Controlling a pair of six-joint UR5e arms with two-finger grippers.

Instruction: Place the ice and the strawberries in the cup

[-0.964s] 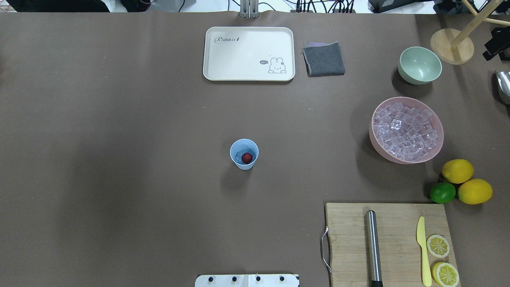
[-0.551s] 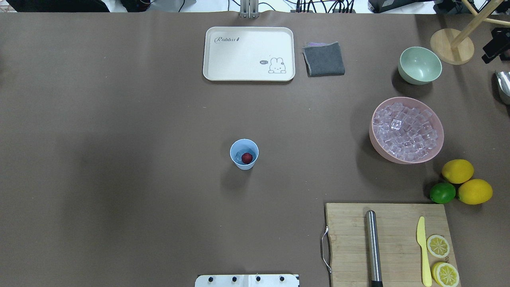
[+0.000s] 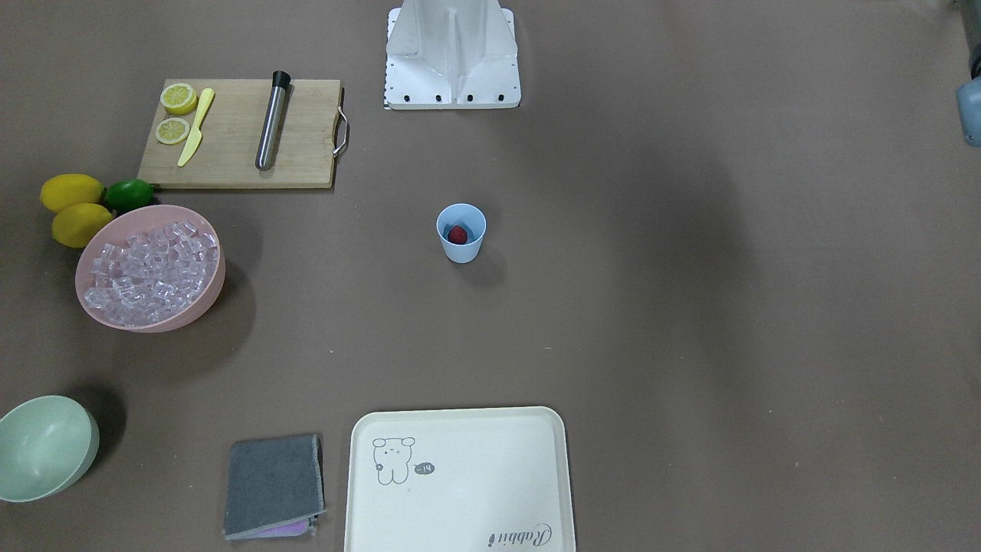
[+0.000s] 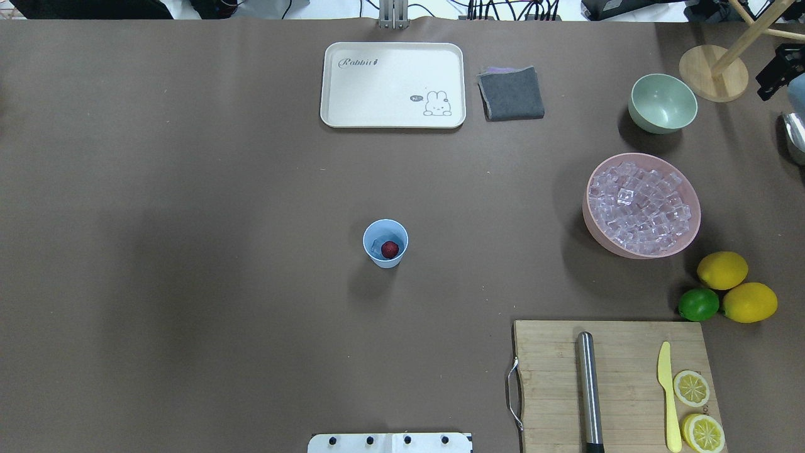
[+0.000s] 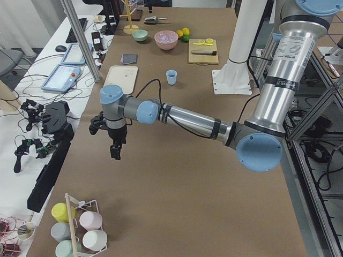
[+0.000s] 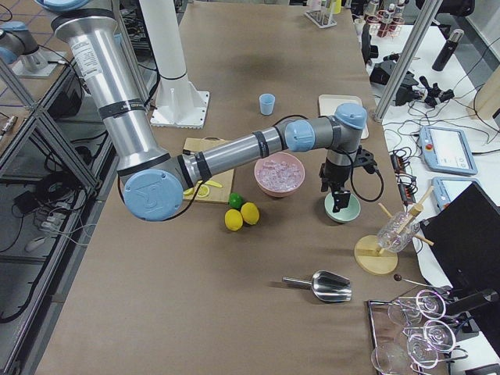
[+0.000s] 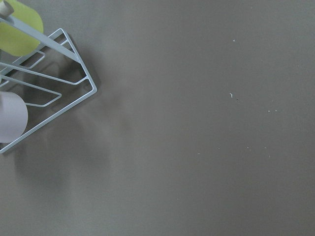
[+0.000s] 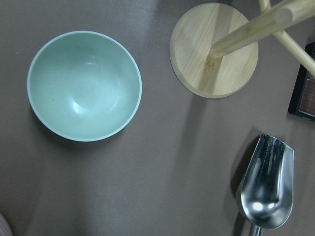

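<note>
The light-blue cup (image 4: 385,258) stands upright mid-table, also in the front view (image 3: 461,251). A red strawberry (image 4: 390,250) lies inside it on clear ice (image 4: 377,246). More ice cubes (image 4: 641,207) fill the pink bowl (image 4: 629,250) at the right. My left gripper (image 5: 114,154) hangs over bare table far to the left, near a cup rack; I cannot tell if it is open. My right gripper (image 6: 337,208) hangs over the pale green bowl (image 6: 341,209); it is open. No fingers show in either wrist view.
A white tray (image 4: 352,88) and grey cloth (image 4: 510,93) lie at the back. A cutting board (image 4: 547,377) holds a steel rod, yellow knife and lemon halves. Lemons and a lime (image 4: 698,304) sit beside it. A metal scoop (image 8: 268,187) and wooden stand (image 8: 214,49) flank the green bowl.
The black part of my right arm at the overhead view's right edge has shifted slightly left. The cup, strawberry and bowls have not moved.
</note>
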